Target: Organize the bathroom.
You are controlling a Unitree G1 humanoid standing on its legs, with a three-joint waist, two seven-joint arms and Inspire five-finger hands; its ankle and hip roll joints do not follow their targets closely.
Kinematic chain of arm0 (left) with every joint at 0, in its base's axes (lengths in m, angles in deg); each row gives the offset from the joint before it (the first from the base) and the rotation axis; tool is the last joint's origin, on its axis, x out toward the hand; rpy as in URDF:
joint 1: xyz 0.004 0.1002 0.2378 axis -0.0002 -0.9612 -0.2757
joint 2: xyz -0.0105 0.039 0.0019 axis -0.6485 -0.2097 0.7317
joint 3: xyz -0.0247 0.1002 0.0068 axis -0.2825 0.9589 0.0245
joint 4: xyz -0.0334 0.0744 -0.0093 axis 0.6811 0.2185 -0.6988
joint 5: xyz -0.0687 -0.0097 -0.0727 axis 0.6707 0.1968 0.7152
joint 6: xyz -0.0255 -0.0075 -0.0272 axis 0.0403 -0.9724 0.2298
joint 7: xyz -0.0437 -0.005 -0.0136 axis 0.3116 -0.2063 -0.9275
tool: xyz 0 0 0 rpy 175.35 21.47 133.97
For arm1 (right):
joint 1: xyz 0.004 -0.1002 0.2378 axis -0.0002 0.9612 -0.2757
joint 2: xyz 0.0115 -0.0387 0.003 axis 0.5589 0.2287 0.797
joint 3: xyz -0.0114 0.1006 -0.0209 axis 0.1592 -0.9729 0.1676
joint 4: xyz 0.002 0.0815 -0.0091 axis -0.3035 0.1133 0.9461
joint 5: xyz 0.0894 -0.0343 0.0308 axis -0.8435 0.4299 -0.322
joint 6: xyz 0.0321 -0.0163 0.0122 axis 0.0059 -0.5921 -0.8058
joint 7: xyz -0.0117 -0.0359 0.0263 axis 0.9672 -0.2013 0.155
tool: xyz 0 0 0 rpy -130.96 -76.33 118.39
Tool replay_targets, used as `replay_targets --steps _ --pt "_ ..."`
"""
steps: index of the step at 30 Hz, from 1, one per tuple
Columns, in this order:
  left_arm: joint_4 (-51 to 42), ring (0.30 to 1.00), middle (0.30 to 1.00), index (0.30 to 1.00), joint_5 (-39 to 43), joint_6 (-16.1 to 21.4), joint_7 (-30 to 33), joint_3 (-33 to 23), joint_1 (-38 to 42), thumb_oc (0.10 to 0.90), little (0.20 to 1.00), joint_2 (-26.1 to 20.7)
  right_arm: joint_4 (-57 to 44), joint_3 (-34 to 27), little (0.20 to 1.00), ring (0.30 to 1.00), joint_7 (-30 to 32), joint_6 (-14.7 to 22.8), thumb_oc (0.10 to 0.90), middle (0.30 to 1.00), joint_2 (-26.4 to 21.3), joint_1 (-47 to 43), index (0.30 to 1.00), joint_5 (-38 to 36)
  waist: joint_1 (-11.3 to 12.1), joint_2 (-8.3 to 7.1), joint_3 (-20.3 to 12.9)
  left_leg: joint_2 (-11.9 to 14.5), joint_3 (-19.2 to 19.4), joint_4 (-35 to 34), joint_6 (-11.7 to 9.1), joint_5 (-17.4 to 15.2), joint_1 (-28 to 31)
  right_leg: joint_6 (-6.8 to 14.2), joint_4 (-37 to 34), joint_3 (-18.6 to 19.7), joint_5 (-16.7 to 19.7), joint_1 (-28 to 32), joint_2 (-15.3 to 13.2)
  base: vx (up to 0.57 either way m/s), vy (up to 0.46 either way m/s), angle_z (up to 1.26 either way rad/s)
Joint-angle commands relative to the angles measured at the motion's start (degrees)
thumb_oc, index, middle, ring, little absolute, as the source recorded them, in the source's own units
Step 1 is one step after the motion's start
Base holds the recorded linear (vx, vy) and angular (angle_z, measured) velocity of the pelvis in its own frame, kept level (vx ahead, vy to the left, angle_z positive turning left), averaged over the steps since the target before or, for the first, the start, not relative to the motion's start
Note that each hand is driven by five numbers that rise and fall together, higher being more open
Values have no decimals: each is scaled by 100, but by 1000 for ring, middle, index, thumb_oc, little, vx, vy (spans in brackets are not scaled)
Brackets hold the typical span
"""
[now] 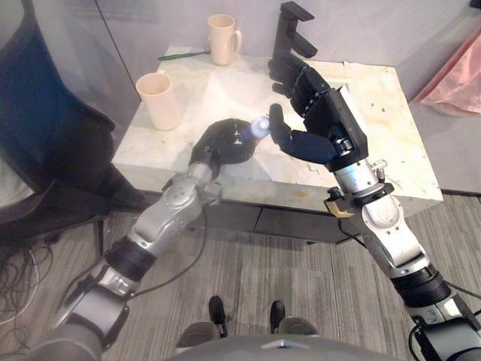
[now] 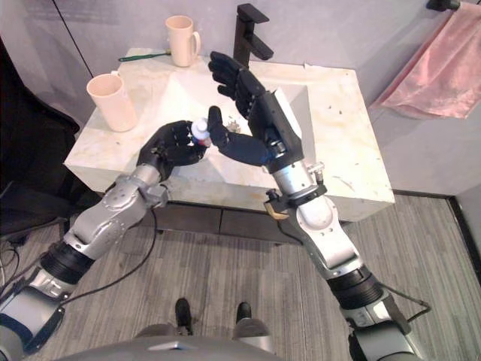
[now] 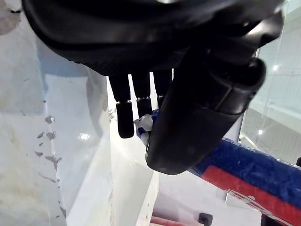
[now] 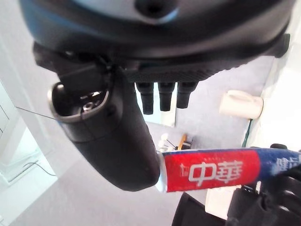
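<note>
Above the marble counter (image 1: 376, 113), the left hand (image 1: 219, 143) grips a light, squashy toothpaste tube (image 4: 211, 169); the straight-fingered right hand (image 1: 312, 113) should take its firmer cap end.

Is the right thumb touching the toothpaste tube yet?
Touching: in the right wrist view the right hand has its thumb pressed against the toothpaste tube, which the left hand holds.

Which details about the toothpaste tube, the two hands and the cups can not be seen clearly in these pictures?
- Toothpaste tube: its cap end is hidden behind the right hand's thumb in the right wrist view.
- Tube's body: wrapped by the left hand in the eye views.
- Cup and far cup: insides hidden by their walls.
</note>
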Motion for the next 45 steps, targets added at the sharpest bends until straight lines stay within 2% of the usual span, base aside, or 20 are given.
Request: replay_targets --steps 1,3,5,6,7,9,10,12,13,16,20,21,24,31,38,43,45 --pt "-156 300 300 300 -319 914 -243 -149 938 400 300 464 -235 -327 900 900 663 1083 800 900 -10 -396 900 98 -160 109 -493 -240 312 56 8 -762 497 156 -38 -66 -431 -32 428 23 11 -10" --pt "-127 300 300 300 -426 967 -223 -189 869 400 300 462 -253 -613 900 900 1258 1489 800 900 66 -222 900 344 -205 138 -501 -247 338 60 21 -782 511 163 -38 -28 -433 -34 442 33 21 -10" --pt "-143 300 300 300 -451 948 -177 -202 846 400 300 474 -278 -740 900 900 1350 1611 800 900 80 -135 900 264 -244 153 -508 -246 360 55 27 -789 522 170 -38 -10 -431 -40 446 11 10 -2" --pt "-142 300 300 300 -503 942 -126 -225 836 400 300 463 -297 -850 900 900 1334 1783 800 900 90 -48 900 100 -278 168 -512 -244 378 50 37 -796 532 175 -38 13 -431 -46 452 22 16 -10" --pt "-172 300 300 300 -504 918 -68 -248 839 400 300 427 -349 -966 900 900 1026 1905 800 900 86 36 900 -153 -311 180 -514 -247 383 50 47 -806 537 179 -35 38 -434 -52 460 21 11 -13" --pt "-204 300 300 300 -501 881 -32 -261 833 400 300 411 -409 -1025 900 900 714 1922 800 900 79 85 900 -355 -326 183 -515 -248 384 52 50 -812 539 181 -31 49 -438 -56 462 15 -1 -8" --pt "-226 300 300 300 -557 847 -20 -312 828 400 300 375 -535 -1089 900 900 30 1839 800 900 45 164 900 -843 -354 182 -517 -247 392 59 51 -816 541 182 -22 60 -443 -62 465 19 -4 -5" --pt "-236 300 300 300 -560 831 -7 -329 836 400 300 348 -600 -1097 900 900 -340 1748 800 900 27 202 900 -1082 -366 175 -521 -246 396 63 45 -816 537 184 -21 65 -445 -64 465 14 -3 -7" --pt "-254 300 300 300 -569 808 14 -339 844 400 300 317 -644 -1069 900 900 -647 1579 800 900 4 212 900 -1108 -377 174 -527 -242 406 66 39 -813 538 187 -18 67 -446 -67 466 9 -2 -5" --pt "-210 300 300 300 -578 830 -11 -336 852 400 300 282 -707 -934 900 900 -971 1236 800 900 -13 249 900 -1232 -389 163 -526 -231 444 67 40 -801 538 184 -25 65 -431 -71 464 3 0 -1" --pt "-149 300 300 300 -577 864 -40 -325 851 400 300 286 -648 -814 900 900 -1246 1006 800 900 30 290 900 -1279 -387 148 -515 -226 436 76 40 -800 527 182 -21 67 -430 -75 464 0 0 0" --pt "-170 300 300 300 -610 851 0 -268 856 400 300 281 -693 -627 900 900 -1561 684 800 900 52 327 900 -1255 -379 143 -508 -227 416 71 38 -780 518 182 -29 67 -416 -82 469 0 0 0" --pt "-218 300 300 300 -628 816 -17 -269 827 400 300 236 -715 -466 900 900 -1580 535 800 900 6 338 900 -1178 -361 124 -493 -208 439 69 28 -763 510 190 -36 37 -402 -80 456 0 0 0" --pt "-198 300 300 300 -616 928 -187 -326 679 400 300 111 -556 -443 900 900 -1571 548 800 900 -23 583 900 -954 -328 106 -468 -198 419 69 22 -750 487 195 -38 21 -383 -90 453 0 0 0" --pt "-166 300 300 300 -556 899 -186 -364 669 400 300 23 -341 -543 900 900 -1300 954 800 900 -50 679 900 -820 -335 118 -474 -191 426 62 16 -739 481 196 -38 26 -377 -103 466 0 0 0" --pt "-89 300 300 300 -550 858 -185 -409 645 400 300 43 -367 -643 900 900 -1264 1045 800 900 -26 676 900 -809 -357 129 -467 -195 418 60 16 -745 494 200 -38 45 -378 -101 475 0 0 0" --pt "-69 300 300 300 -554 855 -185 -406 647 400 300 36 -390 -650 785 785 -1235 1069 723 785 -64 658 785 -825 -359 133 -477 -193 423 59 16 -747 499 199 -38 44 -381 -98 481 0 0 0"
